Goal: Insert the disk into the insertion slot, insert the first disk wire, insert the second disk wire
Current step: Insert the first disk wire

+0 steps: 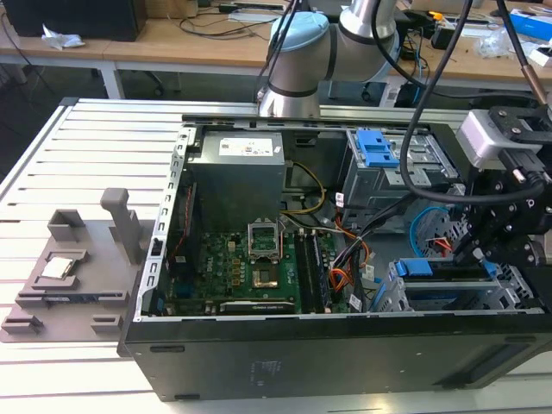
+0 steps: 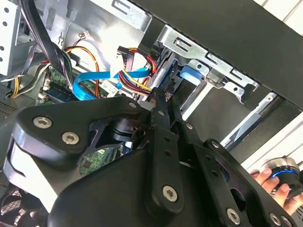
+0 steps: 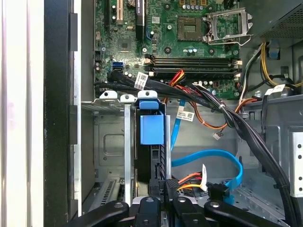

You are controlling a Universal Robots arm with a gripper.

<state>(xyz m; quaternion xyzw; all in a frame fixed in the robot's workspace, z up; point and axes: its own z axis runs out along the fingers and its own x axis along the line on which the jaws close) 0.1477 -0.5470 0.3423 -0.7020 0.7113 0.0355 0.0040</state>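
Already disk [image 3: 152, 130] in insertion slot [image 3: 127, 151], hand [image 3: 163, 191] at rear edge w/ cables [image 3: 188, 179] close.

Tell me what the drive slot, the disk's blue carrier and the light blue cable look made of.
The insertion slot looks like sheet metal, likely steel: dull silver, folded edges, cut-outs. The disk carrier seems moulded plastic: even bright blue, smooth matte. The second disk wire appears plastic-sheathed: glossy light blue, flat, bending in a loop.
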